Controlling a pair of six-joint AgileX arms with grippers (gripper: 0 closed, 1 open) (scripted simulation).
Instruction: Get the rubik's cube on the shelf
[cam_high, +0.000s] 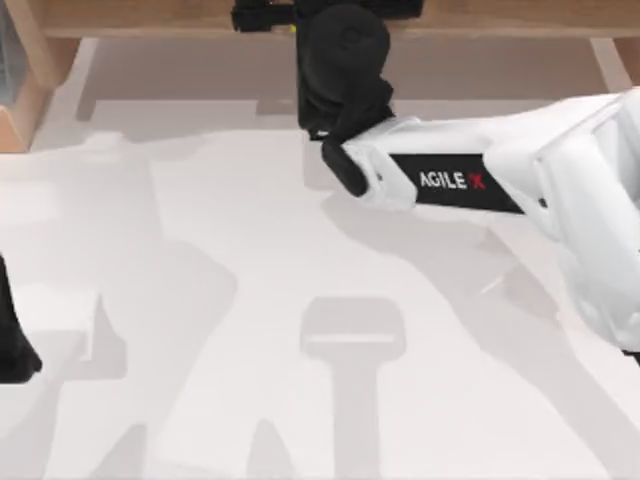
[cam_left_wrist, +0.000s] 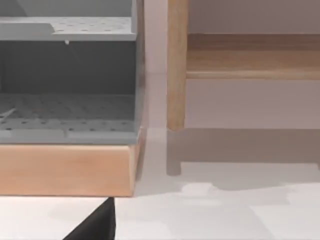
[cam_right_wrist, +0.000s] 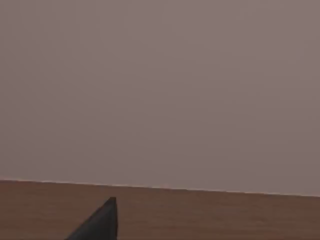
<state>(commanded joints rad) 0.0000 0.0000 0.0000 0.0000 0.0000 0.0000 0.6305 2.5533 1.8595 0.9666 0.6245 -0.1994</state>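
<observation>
White table (cam_high: 200, 300) takes most of the top view, streaked with arm shadows. The shelf (cam_high: 480, 18), a light-brown wooden board, runs along the table's far edge, with a pale side support at far left (cam_high: 35, 60); from the left wrist view its board (cam_left_wrist: 250, 57) and an upright post (cam_left_wrist: 176, 65) stand beside a grey perforated rack (cam_left_wrist: 67, 75) on a wooden base. Right arm (cam_high: 500, 170), white with the AgileX label, reaches from the right side across to the shelf's middle, its black wrist over the board edge. Right gripper (cam_high: 262, 16) sits at the shelf; jaw state cannot be told. A tiny yellow-green speck at the gripper, possibly the rubik's cube (cam_high: 293, 28), lies at the shelf edge. Right wrist view: brown board surface (cam_right_wrist: 210, 215), one dark fingertip (cam_right_wrist: 102, 220). Left arm is parked at the table's left edge (cam_high: 12, 345); its fingertip (cam_left_wrist: 97, 225) shows in the left wrist view, jaws unclear.
</observation>
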